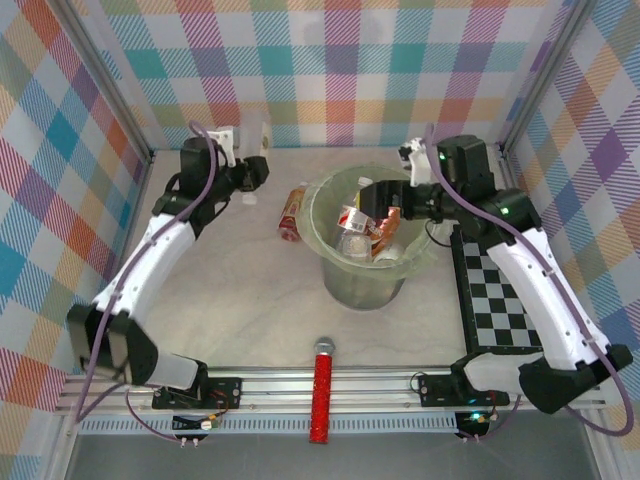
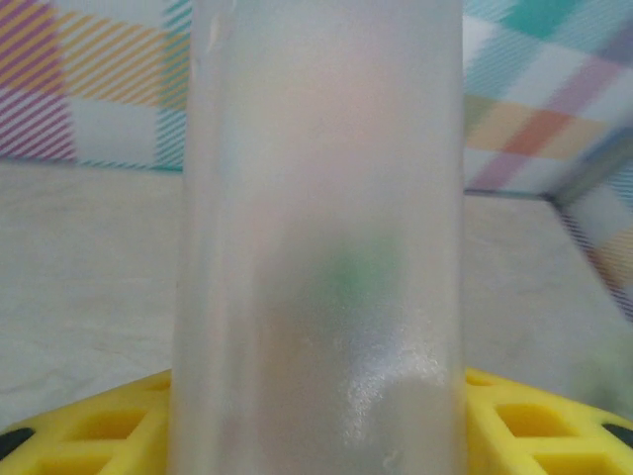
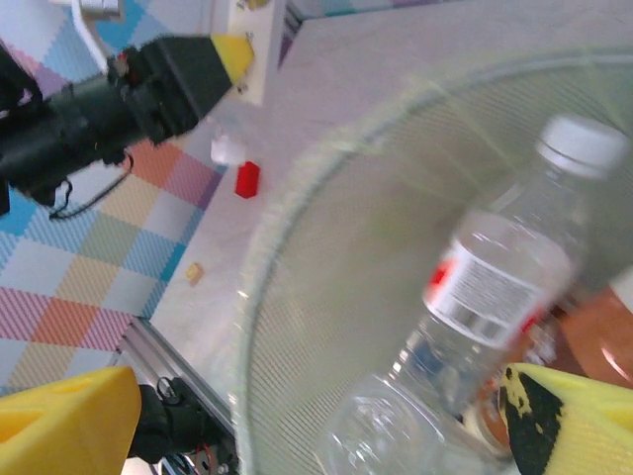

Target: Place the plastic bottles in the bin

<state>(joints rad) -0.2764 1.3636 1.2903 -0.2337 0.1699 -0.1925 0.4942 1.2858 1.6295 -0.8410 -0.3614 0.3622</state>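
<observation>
**Left arm has a bottle; the bin lies to its right**

At the back left of the table, the left gripper [image 1: 256,172] has its jaws closed against both sides of a frosted bottle [image 1: 266,135]. The bottle stands upright, long axis vertical, close to the back wall. The bin [image 1: 360,288] sits mid-table, to that gripper's right, so I judge the carry must go sideways and up over the rim. Between them, 1 brown bottle [image 1: 292,212] lies flat just beside the bin's left wall, its length running roughly front to back. The left arm is nearer to it. The right gripper [image 1: 388,212] hangs over the bin, jaws spread wide, holding nothing.

The left wrist view shows yellow fingers [image 2: 89,426] meeting the frosted sides, which the overhead view cannot resolve. The right wrist view shows a clear bottle [image 3: 495,297] with a white cap slanted inside the bin, and a small red block [image 3: 246,178] on the table beyond.
</observation>
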